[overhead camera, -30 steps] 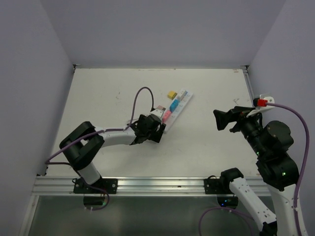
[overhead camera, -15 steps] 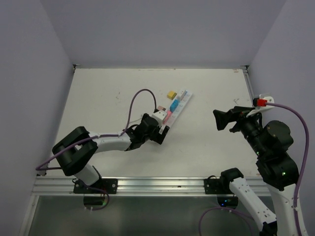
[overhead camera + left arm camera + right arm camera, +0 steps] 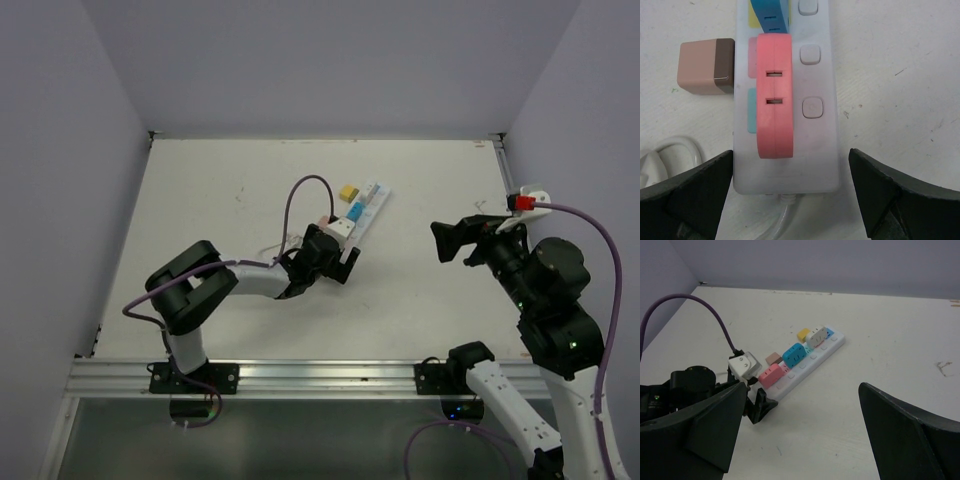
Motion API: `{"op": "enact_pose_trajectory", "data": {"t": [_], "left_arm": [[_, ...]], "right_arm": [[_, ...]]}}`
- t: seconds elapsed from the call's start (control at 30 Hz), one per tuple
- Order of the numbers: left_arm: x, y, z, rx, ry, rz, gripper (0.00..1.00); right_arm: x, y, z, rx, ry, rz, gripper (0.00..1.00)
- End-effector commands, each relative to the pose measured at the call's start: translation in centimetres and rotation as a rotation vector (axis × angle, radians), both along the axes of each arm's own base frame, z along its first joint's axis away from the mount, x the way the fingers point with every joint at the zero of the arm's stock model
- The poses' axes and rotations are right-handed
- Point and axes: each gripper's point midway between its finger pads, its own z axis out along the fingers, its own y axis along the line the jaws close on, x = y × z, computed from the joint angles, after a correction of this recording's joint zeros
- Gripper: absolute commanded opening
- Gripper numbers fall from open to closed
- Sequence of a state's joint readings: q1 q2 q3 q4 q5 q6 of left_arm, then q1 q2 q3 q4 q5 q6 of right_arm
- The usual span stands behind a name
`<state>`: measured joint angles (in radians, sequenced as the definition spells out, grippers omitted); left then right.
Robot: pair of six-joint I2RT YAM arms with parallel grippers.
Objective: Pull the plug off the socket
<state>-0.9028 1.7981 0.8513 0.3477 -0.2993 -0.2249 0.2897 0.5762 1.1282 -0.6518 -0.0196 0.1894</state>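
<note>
The socket (image 3: 817,65) is a long white power strip lying diagonally at mid-table (image 3: 368,207). A pink plug (image 3: 774,95) sits in its nearest outlet, with a blue plug (image 3: 770,12) behind it. In the right wrist view the strip (image 3: 812,359) carries the pink plug (image 3: 771,375), the blue plug (image 3: 794,354) and a white plug (image 3: 819,336). My left gripper (image 3: 790,197) is open, its fingers (image 3: 695,192) either side of the strip's cord end, not touching it. My right gripper (image 3: 447,241) is open and empty, held high to the right of the strip.
A brown cube (image 3: 705,67) lies on the table just left of the strip. A yellow block (image 3: 348,192) lies beside its far end. The strip's white cord (image 3: 670,150) loops by my left finger. Grey walls close off the left, back and right.
My left gripper has moved right and farther along to the strip's cord end, and that arm's elbow has shifted right. The right arm has barely moved.
</note>
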Motion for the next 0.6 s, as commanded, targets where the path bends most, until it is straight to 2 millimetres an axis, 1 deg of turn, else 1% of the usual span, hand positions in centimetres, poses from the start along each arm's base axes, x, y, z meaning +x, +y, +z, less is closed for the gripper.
{"op": "enact_pose_trajectory", "data": {"t": [0.0,0.07,0.2,0.33,0.47,0.57], "left_arm": [[1.6,-1.3,1.9,-0.063,-0.082,0.052,0.99],[1.9,-0.7,1.6,-0.047,-0.088,0.084,0.98],[2.0,-0.3,1.4,-0.046,-0.094,0.108,0.97],[2.0,-0.6,1.5,-0.076,-0.091,0.108,0.95],[1.7,-1.3,0.9,-0.086,-0.066,0.083,0.93],[1.7,-1.4,0.4,-0.081,-0.055,0.079,0.90]], "right_arm": [[-0.1,0.1,0.6,-0.014,-0.005,0.013,0.99],[-0.2,0.1,0.3,-0.011,-0.004,0.014,0.99],[-0.2,0.1,0.0,-0.011,0.000,0.013,0.99],[-0.1,0.2,0.1,-0.011,0.001,0.017,0.99],[0.0,0.3,-0.1,-0.012,0.009,0.017,0.99],[0.1,0.2,-0.4,-0.011,0.016,0.012,0.99]]}}
